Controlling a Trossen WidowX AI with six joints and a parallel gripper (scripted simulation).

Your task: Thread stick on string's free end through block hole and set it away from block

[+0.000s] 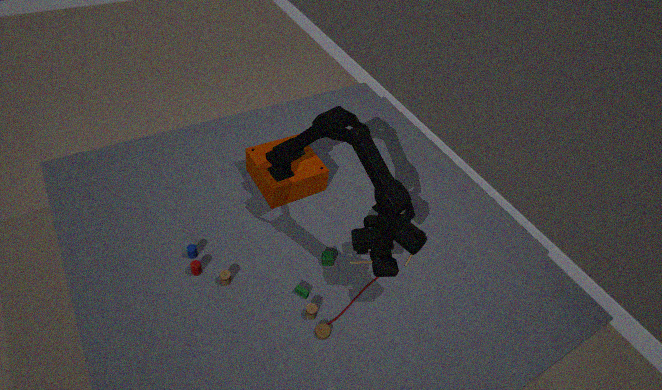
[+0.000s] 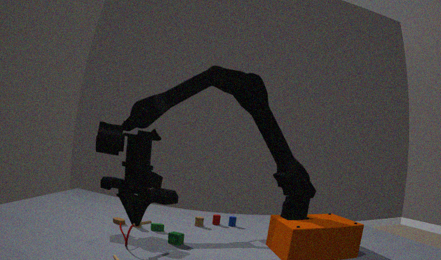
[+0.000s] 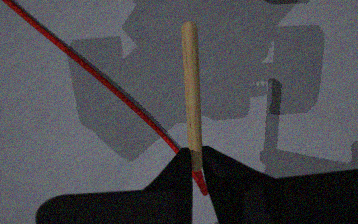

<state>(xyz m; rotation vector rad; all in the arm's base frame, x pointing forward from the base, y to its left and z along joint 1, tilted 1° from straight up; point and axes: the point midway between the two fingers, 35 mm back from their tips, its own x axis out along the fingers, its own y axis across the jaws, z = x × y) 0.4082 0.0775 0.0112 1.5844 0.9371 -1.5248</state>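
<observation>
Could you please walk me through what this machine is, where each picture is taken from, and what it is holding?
It is a single black robot arm bolted to an orange base on a grey mat. One picture looks down from above, one from the side at table height, one from a camera on the wrist. Its gripper has two fingers, shut on a thin wooden stick. A red string runs from the stick to a round wooden button. Small green, blue, red and tan pieces lie nearby.
</observation>
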